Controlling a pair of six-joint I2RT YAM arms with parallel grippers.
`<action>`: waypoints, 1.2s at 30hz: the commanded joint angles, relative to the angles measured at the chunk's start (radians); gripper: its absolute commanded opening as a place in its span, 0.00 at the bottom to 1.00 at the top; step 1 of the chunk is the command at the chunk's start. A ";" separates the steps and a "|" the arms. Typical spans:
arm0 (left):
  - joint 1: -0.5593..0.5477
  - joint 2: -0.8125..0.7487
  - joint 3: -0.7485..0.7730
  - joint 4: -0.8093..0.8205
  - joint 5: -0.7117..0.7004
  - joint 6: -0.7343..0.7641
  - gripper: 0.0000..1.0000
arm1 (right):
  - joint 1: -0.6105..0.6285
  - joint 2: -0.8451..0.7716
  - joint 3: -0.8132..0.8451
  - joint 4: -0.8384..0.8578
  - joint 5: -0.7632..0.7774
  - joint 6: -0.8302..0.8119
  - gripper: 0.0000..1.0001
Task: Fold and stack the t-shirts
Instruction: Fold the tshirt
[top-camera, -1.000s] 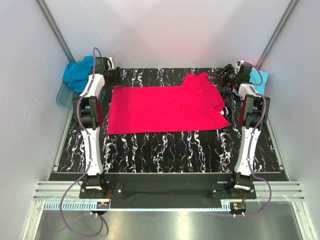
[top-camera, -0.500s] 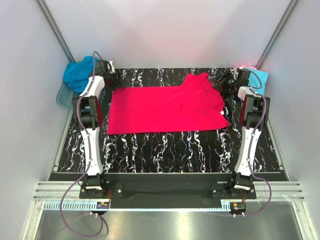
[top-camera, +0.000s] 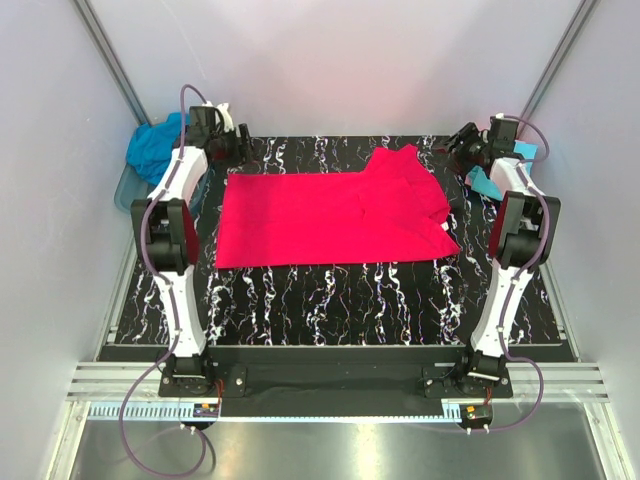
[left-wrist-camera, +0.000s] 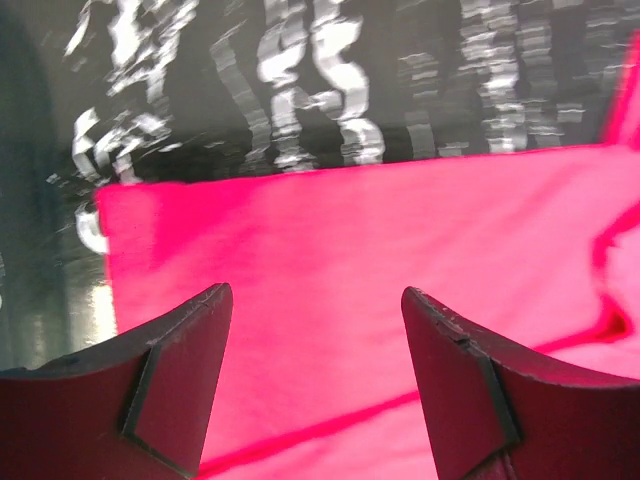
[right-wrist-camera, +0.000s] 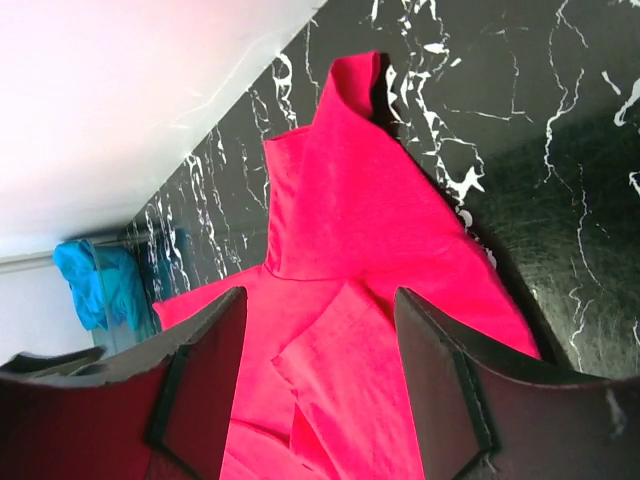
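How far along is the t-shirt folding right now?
Done: the pink-red shirt lies spread on the table, its right end folded over. In hand: nothing; left gripper and right gripper hover near it, jaws open. Left: finishing its folds, then the teal-blue shirt; stack begun at far right with the folded light cyan shirt.

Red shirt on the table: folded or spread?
Partly folded. The red shirt lies flat as a long rectangle, layers overlapping near its right end, one sleeve sticking out toward the far edge.

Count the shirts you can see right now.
3: red shirt spread flat mid-table, blue shirt bunched at far left, cyan shirt at far right. More may be hidden.
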 joint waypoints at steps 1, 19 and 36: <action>-0.038 -0.173 -0.042 0.049 0.050 -0.002 0.73 | -0.003 -0.061 0.045 -0.081 0.030 -0.052 0.68; -0.093 -0.635 -0.493 0.226 0.071 -0.210 0.73 | -0.038 -0.016 0.051 -0.334 0.210 -0.137 0.71; -0.131 -0.799 -0.582 0.192 0.055 -0.179 0.73 | -0.015 0.126 0.140 -0.417 0.038 -0.169 0.71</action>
